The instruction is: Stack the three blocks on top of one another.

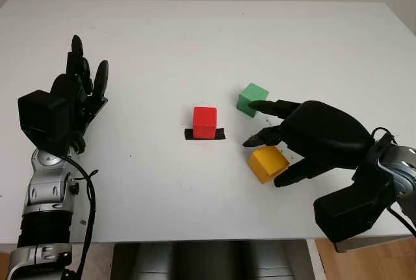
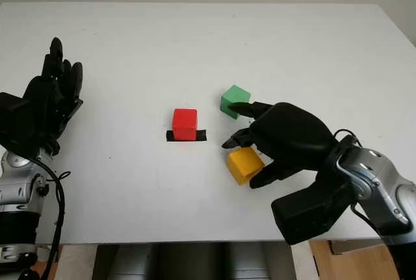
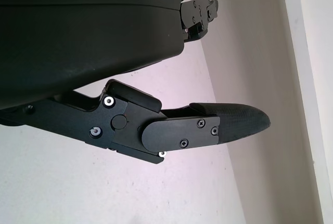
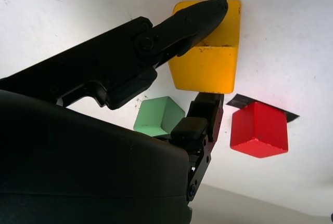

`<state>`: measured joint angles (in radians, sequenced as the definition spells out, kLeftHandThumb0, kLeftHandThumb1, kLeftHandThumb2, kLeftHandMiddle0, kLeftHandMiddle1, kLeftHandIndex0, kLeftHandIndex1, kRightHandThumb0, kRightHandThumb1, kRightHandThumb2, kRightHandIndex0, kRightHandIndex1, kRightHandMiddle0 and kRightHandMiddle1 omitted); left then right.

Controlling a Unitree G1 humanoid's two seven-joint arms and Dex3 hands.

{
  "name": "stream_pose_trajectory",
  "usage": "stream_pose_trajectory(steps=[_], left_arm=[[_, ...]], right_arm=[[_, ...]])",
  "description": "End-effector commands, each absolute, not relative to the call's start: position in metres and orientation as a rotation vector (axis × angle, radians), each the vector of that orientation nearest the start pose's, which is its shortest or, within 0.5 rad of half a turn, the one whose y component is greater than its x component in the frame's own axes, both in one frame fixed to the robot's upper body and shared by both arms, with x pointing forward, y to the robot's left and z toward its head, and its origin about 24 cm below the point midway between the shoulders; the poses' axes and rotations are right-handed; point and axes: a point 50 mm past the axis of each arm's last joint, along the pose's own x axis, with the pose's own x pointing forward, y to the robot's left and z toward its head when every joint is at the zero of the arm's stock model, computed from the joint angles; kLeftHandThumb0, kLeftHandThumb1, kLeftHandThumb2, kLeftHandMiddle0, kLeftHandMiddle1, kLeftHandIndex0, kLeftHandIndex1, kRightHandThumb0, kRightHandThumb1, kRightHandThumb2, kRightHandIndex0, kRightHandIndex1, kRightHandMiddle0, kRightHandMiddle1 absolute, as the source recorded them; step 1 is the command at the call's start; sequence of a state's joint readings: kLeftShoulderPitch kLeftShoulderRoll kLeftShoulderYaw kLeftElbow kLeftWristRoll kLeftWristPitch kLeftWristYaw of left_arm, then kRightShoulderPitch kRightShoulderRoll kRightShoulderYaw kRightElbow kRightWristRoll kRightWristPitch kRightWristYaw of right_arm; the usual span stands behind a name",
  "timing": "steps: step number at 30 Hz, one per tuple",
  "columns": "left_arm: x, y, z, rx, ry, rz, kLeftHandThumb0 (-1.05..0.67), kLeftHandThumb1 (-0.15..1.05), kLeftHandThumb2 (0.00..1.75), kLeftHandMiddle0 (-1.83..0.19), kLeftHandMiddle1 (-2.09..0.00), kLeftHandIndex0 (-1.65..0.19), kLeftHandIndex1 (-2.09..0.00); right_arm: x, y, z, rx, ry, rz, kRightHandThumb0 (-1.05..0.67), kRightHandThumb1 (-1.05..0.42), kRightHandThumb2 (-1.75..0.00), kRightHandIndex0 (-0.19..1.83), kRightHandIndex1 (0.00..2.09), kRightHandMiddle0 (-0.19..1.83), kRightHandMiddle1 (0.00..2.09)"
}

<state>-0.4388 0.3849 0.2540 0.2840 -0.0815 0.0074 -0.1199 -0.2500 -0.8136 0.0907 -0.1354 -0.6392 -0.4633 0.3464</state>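
A red block (image 1: 205,122) stands on a strip of black tape (image 1: 220,135) at the middle of the white table (image 1: 195,39). To its right lies a green block (image 1: 250,98), and nearer me a yellow block (image 1: 265,163). My right hand (image 1: 263,147) hovers open over the yellow block, one finger reaching to the green block and another down beside the yellow one's near right side. The right wrist view shows the yellow block (image 4: 208,63) under a finger, with the green block (image 4: 156,117) and red block (image 4: 260,128) beyond. My left hand (image 1: 81,75) is open at the table's left.
The table's front edge runs just below both forearms. The far half of the white table is bare surface, as is the stretch between the left hand and the red block.
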Motion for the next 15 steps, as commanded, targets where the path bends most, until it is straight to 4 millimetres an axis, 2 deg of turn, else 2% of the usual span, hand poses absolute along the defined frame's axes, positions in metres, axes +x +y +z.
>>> stream_pose_trajectory(steps=[1,5,15], left_arm=[[0.3232,0.2635,0.1389,0.231,-0.201,0.125,-0.79,1.05,0.48,0.19,0.0,0.19,0.0],[0.3233,0.2631,0.1396,0.237,-0.204,0.125,-0.79,1.05,0.48,0.19,0.0,0.19,0.0],[0.3232,0.2628,0.1393,0.237,-0.2,0.13,-0.79,1.05,0.49,0.19,0.0,0.19,0.0]], right_arm=[[0.2671,-0.1885,0.1636,-1.555,-0.543,0.583,-0.6,-0.87,-0.05,0.38,0.07,0.59,0.98],[0.2674,-0.1894,0.1646,-1.549,-0.567,0.566,-0.47,-0.88,-0.06,0.44,0.09,0.61,1.13],[0.2712,-0.1933,0.1671,-1.565,-0.601,0.546,-0.43,-0.84,-0.05,0.47,0.09,0.62,1.25]])
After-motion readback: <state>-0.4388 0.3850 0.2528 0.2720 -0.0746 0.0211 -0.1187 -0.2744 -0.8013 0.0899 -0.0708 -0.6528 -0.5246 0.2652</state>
